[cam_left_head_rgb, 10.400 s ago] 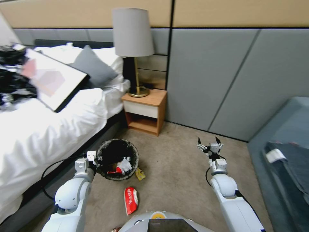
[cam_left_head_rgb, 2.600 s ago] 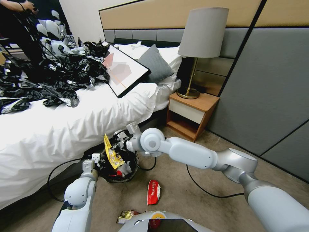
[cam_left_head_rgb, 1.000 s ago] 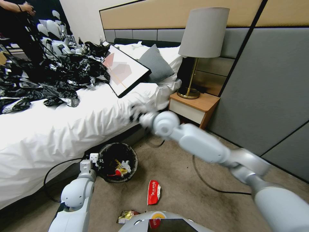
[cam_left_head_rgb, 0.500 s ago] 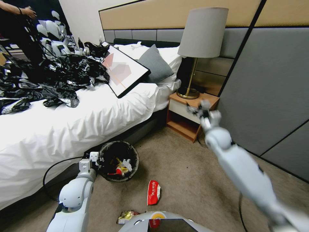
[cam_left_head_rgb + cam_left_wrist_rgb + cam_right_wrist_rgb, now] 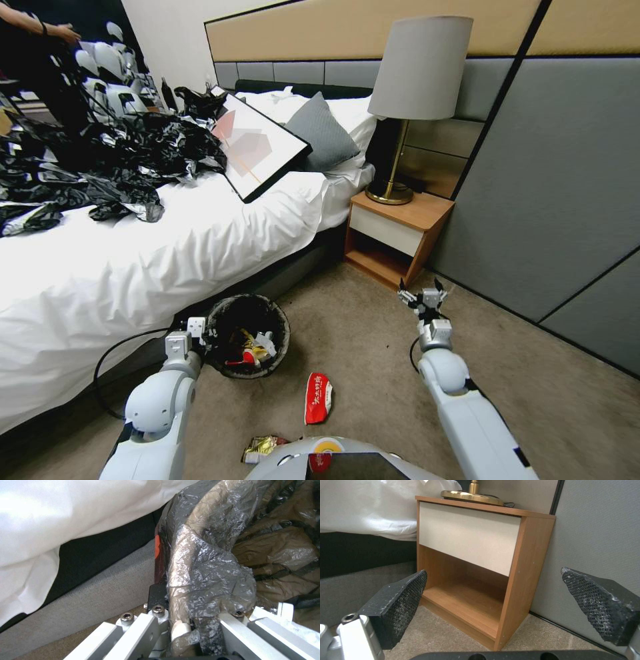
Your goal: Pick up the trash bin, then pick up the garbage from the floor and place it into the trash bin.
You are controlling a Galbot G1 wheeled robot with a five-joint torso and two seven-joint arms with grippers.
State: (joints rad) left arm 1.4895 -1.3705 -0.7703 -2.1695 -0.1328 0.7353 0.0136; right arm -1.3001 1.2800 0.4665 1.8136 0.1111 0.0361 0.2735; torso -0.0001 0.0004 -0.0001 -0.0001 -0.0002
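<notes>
So your trash bin sits on the carpet right beside the bed, with wrappers already inside it. Your left gripper is clamped on the bin's bag-covered rim on its left side. A red-and-white wrapper lies on the floor just in front of the bin, and a gold foil wrapper sits closer to the robot's base. Your right gripper hangs spread wide and empty, well apart from the bin, pointing at the nightstand.
</notes>
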